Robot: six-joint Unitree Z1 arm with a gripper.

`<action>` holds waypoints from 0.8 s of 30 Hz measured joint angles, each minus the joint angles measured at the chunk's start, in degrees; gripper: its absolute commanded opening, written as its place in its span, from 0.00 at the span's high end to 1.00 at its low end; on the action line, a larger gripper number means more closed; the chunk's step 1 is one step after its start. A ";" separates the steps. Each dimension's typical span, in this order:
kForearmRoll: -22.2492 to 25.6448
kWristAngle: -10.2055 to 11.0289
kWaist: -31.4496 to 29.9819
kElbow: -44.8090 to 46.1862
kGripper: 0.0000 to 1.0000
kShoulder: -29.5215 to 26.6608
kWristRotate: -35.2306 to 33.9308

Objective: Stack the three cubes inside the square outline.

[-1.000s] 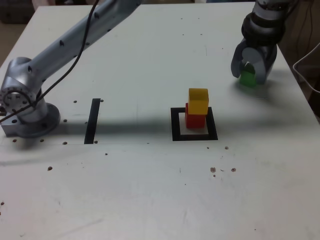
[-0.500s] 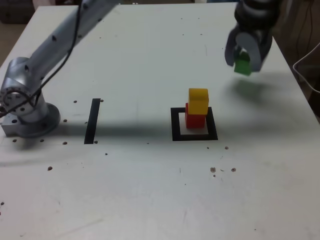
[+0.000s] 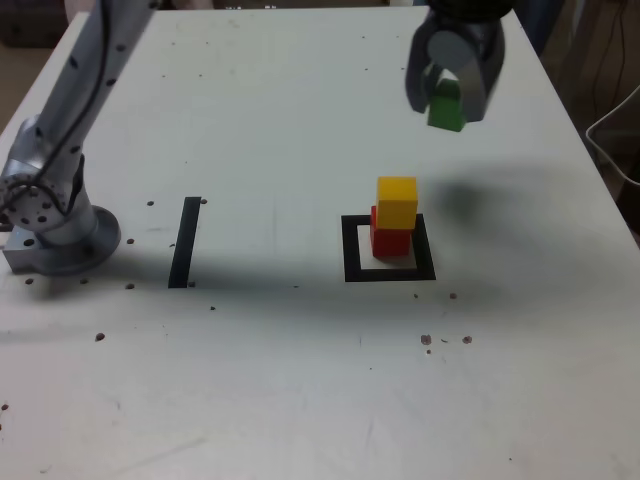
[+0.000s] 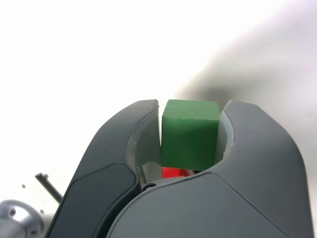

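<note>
A white table [image 3: 300, 380], speckled with small dark marks, fills the exterior view; a white cable [image 3: 615, 120] loops beyond its right edge.

- The exterior view is evenly lit and rather soft; fine detail is a little grainy.
- The table [image 3: 300, 380] shows a broad dark shadow band running past the outline [image 3: 388, 250], and a blurred shadow patch to the exterior view's right of the stack.
- The wrist view is overexposed: the table is blown out to white, with one grey shadow.
- There the green cube [image 4: 190, 134] is fairly sharp.
</note>
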 measured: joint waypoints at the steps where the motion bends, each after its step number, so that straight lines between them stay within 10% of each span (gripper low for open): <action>1: -0.40 0.00 -0.41 1.52 0.86 -1.38 -0.91; 24: 2.10 -0.19 -11.45 15.53 0.86 -13.32 -27.46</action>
